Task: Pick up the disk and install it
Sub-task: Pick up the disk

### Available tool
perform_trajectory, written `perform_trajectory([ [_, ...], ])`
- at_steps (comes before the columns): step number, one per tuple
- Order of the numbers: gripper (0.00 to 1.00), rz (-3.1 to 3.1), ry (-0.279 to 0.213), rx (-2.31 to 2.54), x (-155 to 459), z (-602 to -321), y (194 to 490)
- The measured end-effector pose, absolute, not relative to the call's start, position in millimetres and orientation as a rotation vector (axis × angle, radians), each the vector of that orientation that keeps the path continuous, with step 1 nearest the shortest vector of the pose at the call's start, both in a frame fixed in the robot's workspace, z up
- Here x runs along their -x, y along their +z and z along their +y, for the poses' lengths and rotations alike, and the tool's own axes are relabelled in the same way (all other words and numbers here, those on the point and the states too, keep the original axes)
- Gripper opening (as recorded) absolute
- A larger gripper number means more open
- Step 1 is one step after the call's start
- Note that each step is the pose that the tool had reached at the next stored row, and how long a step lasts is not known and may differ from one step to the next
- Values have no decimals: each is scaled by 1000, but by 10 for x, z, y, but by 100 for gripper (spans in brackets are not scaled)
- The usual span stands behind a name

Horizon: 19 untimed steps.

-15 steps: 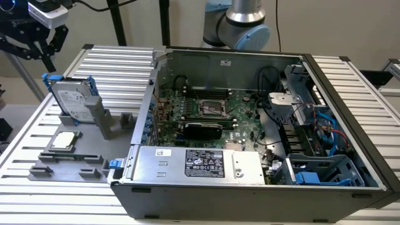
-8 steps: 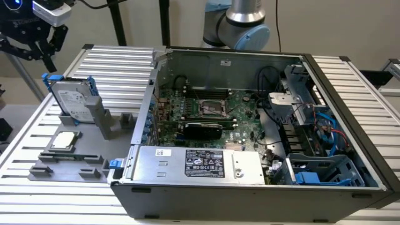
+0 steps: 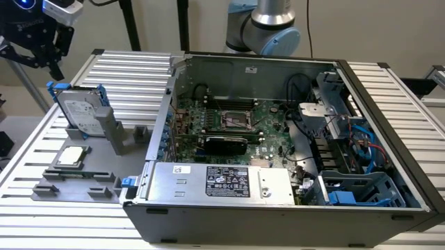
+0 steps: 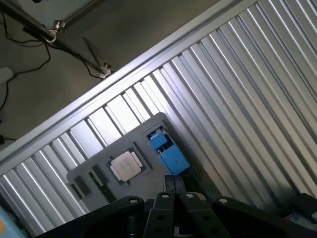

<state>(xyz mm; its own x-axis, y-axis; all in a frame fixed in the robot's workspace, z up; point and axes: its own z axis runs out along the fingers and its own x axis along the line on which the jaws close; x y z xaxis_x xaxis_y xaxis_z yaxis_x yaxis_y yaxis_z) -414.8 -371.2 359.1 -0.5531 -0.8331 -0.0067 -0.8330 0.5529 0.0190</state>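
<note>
The disk (image 3: 78,111), a silver-grey drive with a white label in a blue bracket, stands upright in a slot of the grey fixture plate (image 3: 87,174) at the exterior view's left. My gripper (image 3: 58,72) hangs above and slightly behind it, not touching, with its fingers together and nothing between them. In the wrist view the disk (image 4: 168,151) shows edge-on as a blue bracket on the grey plate, just beyond my gripper (image 4: 177,184).
A small square CPU chip (image 3: 72,156) (image 4: 126,166) lies on the same plate. The open computer case (image 3: 278,130) with motherboard, cables and blue drive bays takes the middle and right. Ribbed aluminium table (image 3: 132,67) lies all around.
</note>
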Motion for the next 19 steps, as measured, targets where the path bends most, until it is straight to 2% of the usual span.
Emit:
perform_trajectory([
  [19, 0, -2469, -28, -1937, 4148, -3712, 3594],
])
